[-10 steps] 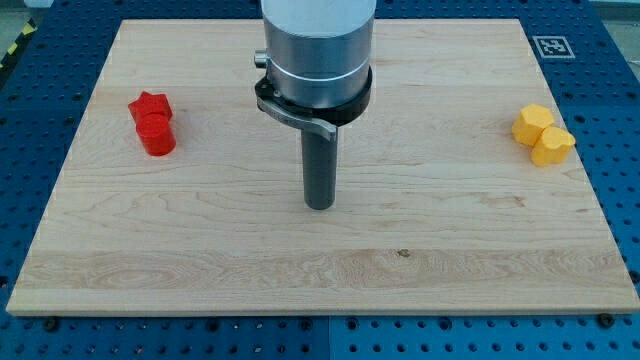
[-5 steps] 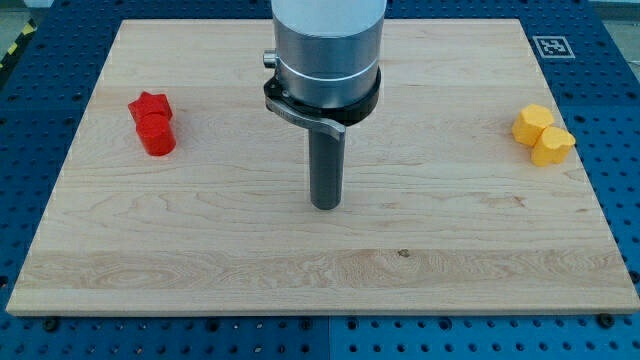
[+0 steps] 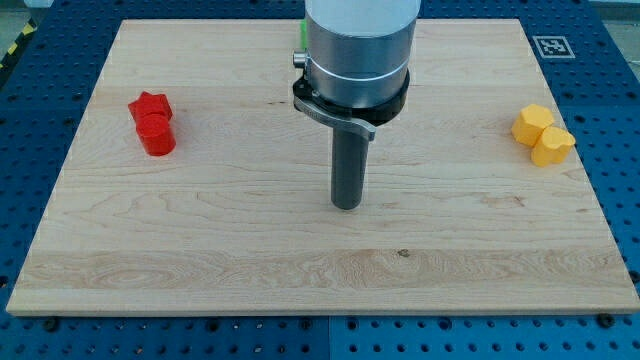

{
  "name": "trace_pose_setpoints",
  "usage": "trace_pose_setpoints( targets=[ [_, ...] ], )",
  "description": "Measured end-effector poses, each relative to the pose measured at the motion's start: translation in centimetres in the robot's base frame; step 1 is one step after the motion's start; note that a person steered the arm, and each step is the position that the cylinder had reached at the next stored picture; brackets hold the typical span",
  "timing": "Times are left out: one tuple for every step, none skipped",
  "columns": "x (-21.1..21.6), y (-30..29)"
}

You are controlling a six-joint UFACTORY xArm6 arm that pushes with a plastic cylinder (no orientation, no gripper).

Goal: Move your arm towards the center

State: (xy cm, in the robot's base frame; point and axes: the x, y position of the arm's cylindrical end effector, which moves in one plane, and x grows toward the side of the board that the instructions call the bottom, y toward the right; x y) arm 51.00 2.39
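Note:
My tip point(image 3: 346, 205) rests on the wooden board point(image 3: 200, 240) a little right of its middle and touches no block. A red star block point(image 3: 148, 104) and a red cylinder point(image 3: 157, 135) stand together at the view's left. Two yellow blocks stand together at the view's right: a hexagon point(image 3: 532, 122) and a heart. A sliver of a green block point(image 3: 301, 36) shows at the view's top, mostly hidden behind the arm's silver body.
The board lies on a blue perforated table point(image 3: 620, 120). A black and white marker tag point(image 3: 553, 46) sits at the board's top right corner.
My tip has slid to the view's right, from about the board's middle to just right of it. The green block's edge has come into view. The red and yellow blocks have not moved.

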Motion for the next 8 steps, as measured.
trace_pose_setpoints(
  targets=[
    [0.0, 0.5],
    [-0.3, 0.5],
    [-0.9, 0.5],
    [-1.4, 0.5],
    [-2.1, 2.0],
    [-2.4, 2.6],
    [-2.6, 3.1],
    [-3.1, 4.0]
  ],
)
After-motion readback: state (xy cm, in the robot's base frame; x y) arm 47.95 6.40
